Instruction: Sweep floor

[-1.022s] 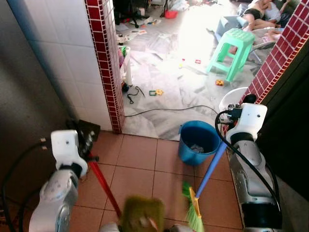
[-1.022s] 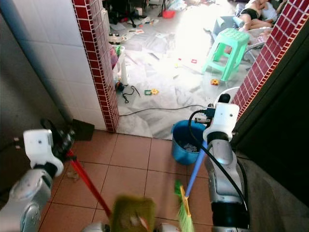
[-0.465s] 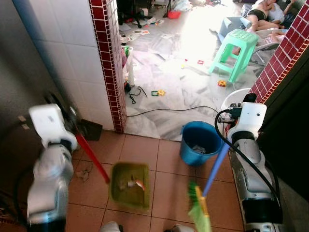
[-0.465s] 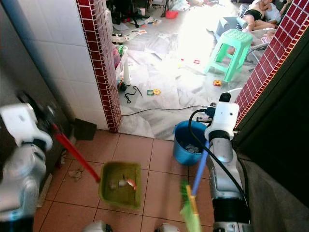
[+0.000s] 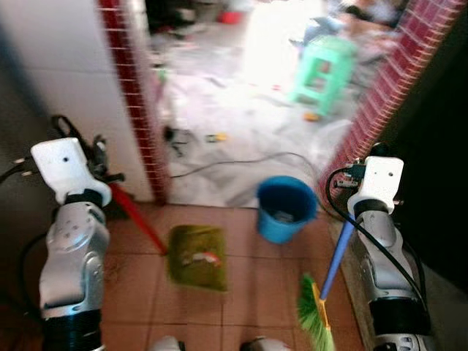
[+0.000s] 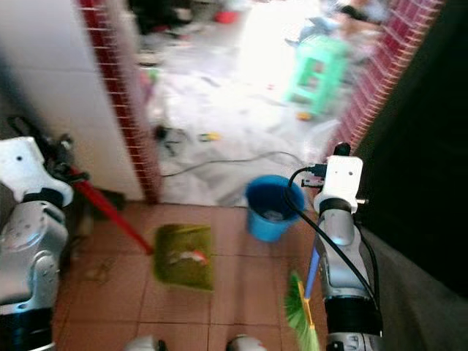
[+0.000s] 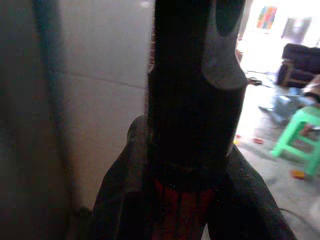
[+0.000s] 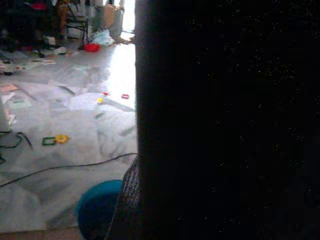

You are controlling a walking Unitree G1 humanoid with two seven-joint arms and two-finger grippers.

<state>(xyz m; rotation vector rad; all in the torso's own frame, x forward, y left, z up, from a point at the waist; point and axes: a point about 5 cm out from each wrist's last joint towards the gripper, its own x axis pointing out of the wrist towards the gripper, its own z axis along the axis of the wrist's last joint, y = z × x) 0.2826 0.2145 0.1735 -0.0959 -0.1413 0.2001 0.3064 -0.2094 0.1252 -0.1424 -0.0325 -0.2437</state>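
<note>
**Loaded dustpan carried toward the bucket**

While debris sits in the green dustpan (image 5: pixel 196 256), the left gripper (image 5: pixel 102 167) jaws are clamped on its red handle (image 5: pixel 139 219), keeping the pan level, below and to the right of them. Right gripper (image 5: pixel 351 178) jaws' state I cannot tell; the broom (image 5: pixel 322 292) hangs beneath, beside the blue bucket (image 5: pixel 285 208), probably the dumping spot.

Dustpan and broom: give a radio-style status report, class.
Left gripper shut on red dustpan handle; green dustpan holds scraps. Right gripper on blue broom, grip unclear. Blue bucket stands ahead, cable across the floor beyond.
</note>
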